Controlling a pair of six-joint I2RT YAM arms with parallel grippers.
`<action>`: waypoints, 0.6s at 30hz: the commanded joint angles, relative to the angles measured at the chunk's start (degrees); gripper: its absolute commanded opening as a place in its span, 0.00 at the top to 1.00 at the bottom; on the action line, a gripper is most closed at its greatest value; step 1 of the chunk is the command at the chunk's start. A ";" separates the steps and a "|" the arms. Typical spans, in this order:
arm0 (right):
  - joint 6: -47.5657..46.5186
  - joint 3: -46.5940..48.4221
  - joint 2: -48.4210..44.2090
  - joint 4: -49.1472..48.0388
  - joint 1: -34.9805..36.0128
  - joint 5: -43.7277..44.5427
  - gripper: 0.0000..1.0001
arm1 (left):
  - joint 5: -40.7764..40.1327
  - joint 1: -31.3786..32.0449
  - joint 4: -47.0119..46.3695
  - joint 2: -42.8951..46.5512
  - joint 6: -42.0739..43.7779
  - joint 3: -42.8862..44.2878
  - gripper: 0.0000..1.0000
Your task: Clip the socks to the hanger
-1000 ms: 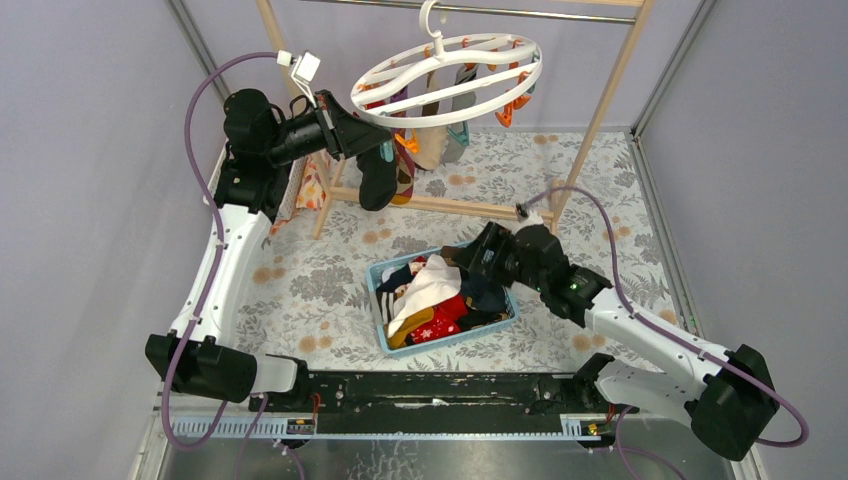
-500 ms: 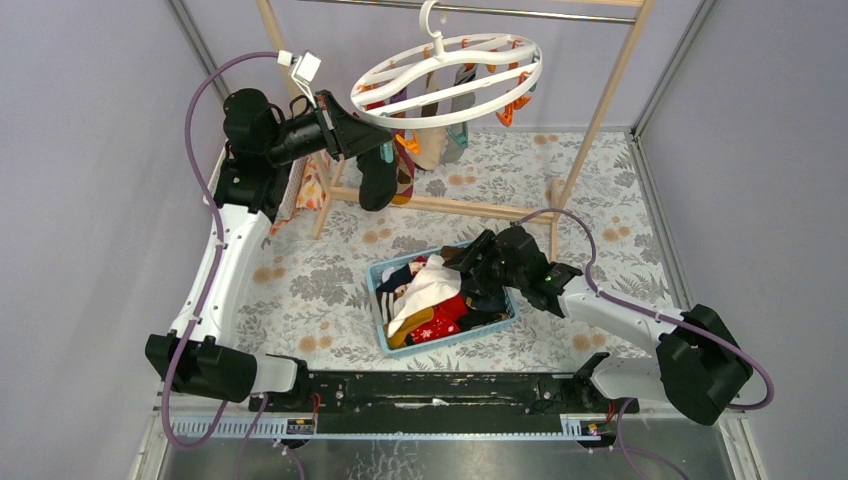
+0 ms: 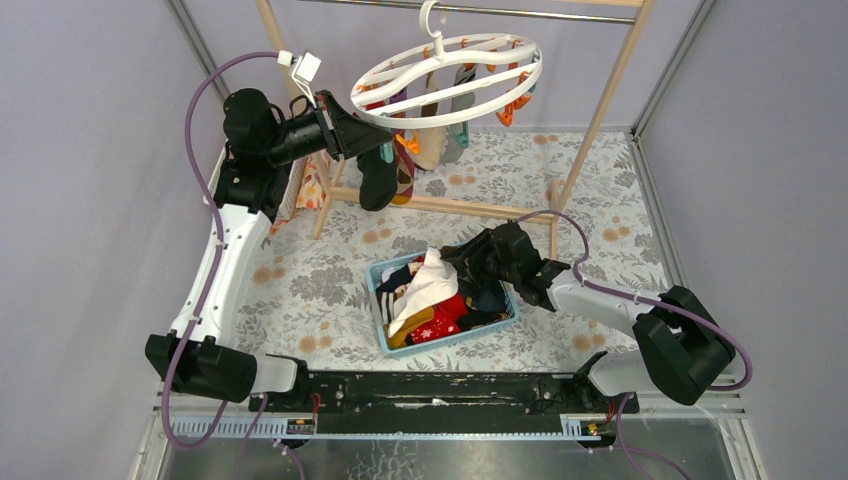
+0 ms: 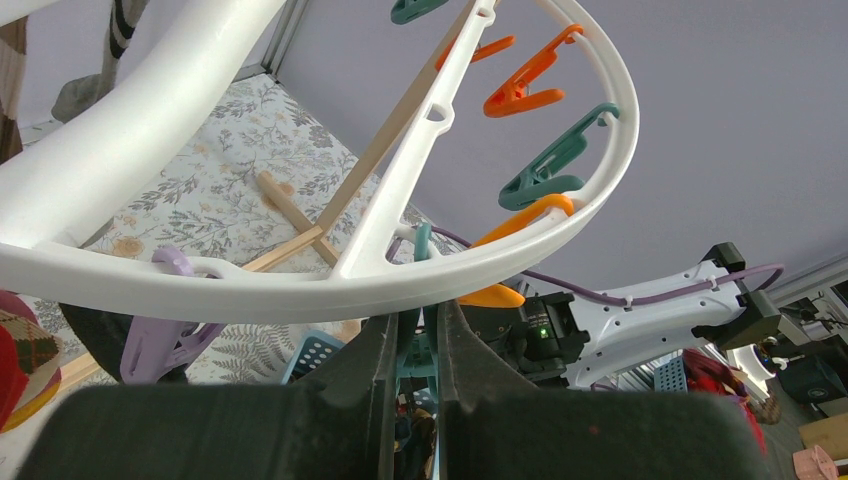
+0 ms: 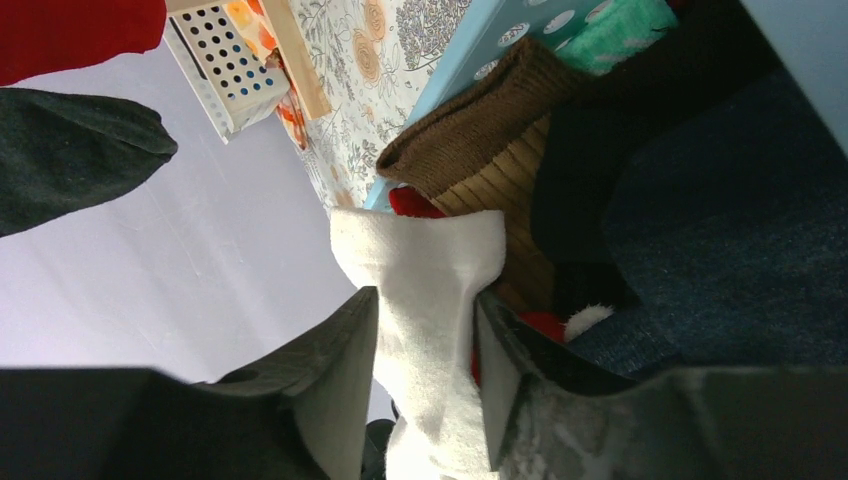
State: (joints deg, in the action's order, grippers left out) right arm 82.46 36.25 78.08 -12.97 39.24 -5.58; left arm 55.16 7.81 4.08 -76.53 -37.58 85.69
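Right fingers (image 5: 335, 370) are closing on a white fabric sock (image 5: 430, 280), not yet gripping it, at about 1 o'clock in the light-blue plastic basket (image 3: 378, 305). The basket sits mid-table on the floral-clothed table (image 3: 320, 280) and holds the heaped mixed-colour socks (image 3: 440, 322). Left fingers (image 4: 365, 390), nearly together, pinch a teal plastic clip (image 4: 418, 352) under the 8 o'clock rim of the large round white plastic hanger (image 4: 300, 287). It hangs at 12 o'clock from the wooden rail frame (image 3: 600, 110), with a black sock (image 3: 377, 180) dangling beneath.
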 commanded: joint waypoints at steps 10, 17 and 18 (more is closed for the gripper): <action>2.34 -6.59 1.88 -27.10 -1.72 -2.04 1.00 | 2.98 -0.34 -0.60 1.33 -0.03 1.33 0.98; 0.37 -5.63 5.04 -28.07 -1.79 -5.54 0.58 | 3.21 -0.34 -0.49 1.47 -0.10 1.17 0.99; 0.54 -5.66 5.26 -28.21 -1.76 -5.13 0.57 | 3.22 -0.34 -0.60 1.47 -0.12 1.08 0.99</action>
State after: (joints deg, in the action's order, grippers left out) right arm 83.57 29.65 82.65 -35.62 37.78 -9.04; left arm 55.57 7.81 4.05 -76.53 -37.60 85.69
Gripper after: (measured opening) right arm 0.413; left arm 0.163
